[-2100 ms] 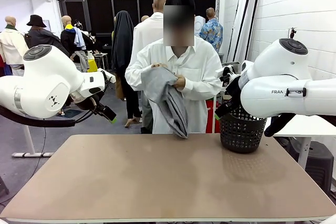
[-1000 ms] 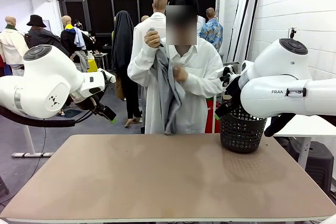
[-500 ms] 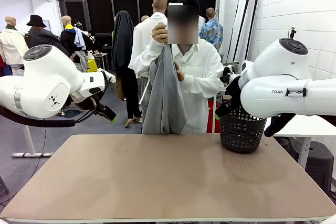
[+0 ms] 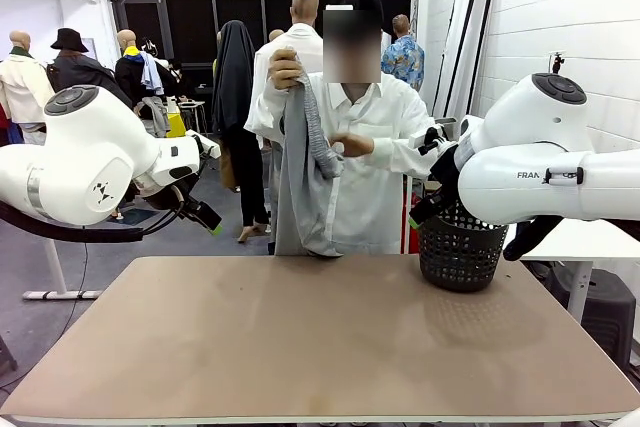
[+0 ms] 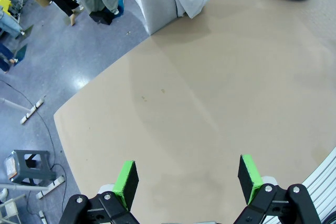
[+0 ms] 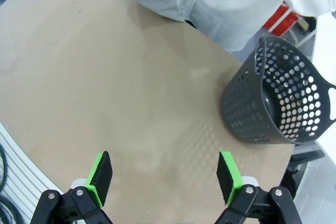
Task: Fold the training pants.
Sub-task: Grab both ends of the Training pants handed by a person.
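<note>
Pants [image 4: 305, 187] hang upright from the person's raised hand [image 4: 285, 69], with the hems near the table's [image 4: 320, 347] far edge, ahead of both grippers. Your left gripper [image 5: 186, 177] looks slightly nearer. It and the right gripper [image 6: 165, 174] are spread wide, holding nothing.

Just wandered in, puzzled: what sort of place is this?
Probably a robotics lab or demo hall: white robot arms flank a plain tan table, a person holds up light grey jersey trousers, and a black perforated basket stands on it.
</note>
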### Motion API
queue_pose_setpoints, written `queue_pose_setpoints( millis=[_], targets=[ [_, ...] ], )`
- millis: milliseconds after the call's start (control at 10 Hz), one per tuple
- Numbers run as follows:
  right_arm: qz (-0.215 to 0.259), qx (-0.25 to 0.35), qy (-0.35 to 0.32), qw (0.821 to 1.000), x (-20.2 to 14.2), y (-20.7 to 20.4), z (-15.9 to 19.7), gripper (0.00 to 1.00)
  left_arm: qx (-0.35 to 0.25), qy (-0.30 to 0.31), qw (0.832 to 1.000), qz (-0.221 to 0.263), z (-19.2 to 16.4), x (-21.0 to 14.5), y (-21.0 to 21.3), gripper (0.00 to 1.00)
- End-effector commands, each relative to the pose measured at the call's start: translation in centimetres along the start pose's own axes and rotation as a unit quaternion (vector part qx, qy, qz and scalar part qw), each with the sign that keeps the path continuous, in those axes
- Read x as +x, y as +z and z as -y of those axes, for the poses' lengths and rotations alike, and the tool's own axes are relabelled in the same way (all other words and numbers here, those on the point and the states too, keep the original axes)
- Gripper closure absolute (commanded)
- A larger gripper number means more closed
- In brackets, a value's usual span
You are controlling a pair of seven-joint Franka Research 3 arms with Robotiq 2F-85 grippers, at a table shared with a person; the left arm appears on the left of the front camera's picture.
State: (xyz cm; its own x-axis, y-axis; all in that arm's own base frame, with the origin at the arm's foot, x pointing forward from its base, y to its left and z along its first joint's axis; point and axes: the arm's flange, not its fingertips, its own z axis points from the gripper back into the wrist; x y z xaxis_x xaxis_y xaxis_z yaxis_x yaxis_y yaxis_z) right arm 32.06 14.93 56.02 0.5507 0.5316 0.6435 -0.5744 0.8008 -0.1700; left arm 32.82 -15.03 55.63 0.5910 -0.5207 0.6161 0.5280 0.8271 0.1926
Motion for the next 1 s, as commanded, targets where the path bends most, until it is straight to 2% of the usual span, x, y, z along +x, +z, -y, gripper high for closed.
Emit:
queue_pose_setpoints(
  millis=[0,900],
  targets=[
    [0.004,0.002,0.001,1.0,0.11,-0.08,-0.09,0.0,0.0,0.001,1.0,0.005,-0.11,0.09,0.06,0.0],
    [0.004,0.002,0.001,1.0,0.11,-0.08,-0.09,0.0,0.0,0.001,1.0,0.005,-0.11,0.09,0.06,0.0]
  ],
)
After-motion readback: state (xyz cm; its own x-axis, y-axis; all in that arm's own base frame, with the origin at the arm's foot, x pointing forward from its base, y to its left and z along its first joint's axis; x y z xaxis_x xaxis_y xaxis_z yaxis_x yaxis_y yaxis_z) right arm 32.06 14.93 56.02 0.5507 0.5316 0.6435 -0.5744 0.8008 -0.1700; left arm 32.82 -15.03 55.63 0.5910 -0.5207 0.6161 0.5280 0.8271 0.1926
